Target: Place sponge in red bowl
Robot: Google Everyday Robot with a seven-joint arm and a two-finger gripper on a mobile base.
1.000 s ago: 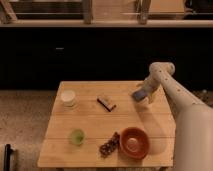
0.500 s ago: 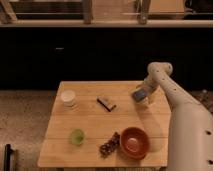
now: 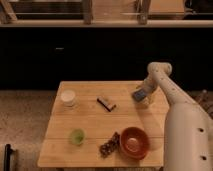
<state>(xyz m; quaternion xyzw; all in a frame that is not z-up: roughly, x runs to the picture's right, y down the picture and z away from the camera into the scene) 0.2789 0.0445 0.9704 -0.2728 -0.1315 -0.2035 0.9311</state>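
The sponge [image 3: 139,94], a small blue-grey block, is at the far right of the wooden table [image 3: 90,122]. My gripper [image 3: 142,96] hangs right at it, at the end of the white arm that comes down from the upper right. From here I cannot tell whether the sponge rests on the table or is lifted. The red bowl [image 3: 134,142] stands at the near right of the table, well in front of the gripper, and looks empty.
A dark brown bar [image 3: 106,103] lies mid-table. A white cup [image 3: 68,97] stands at the far left and a green cup [image 3: 76,136] at the near left. A dark snack bag [image 3: 109,145] lies just left of the bowl. The robot's white body [image 3: 185,135] fills the right side.
The arm has barely shifted and the gripper stays at the sponge. Nothing else on the table has moved.
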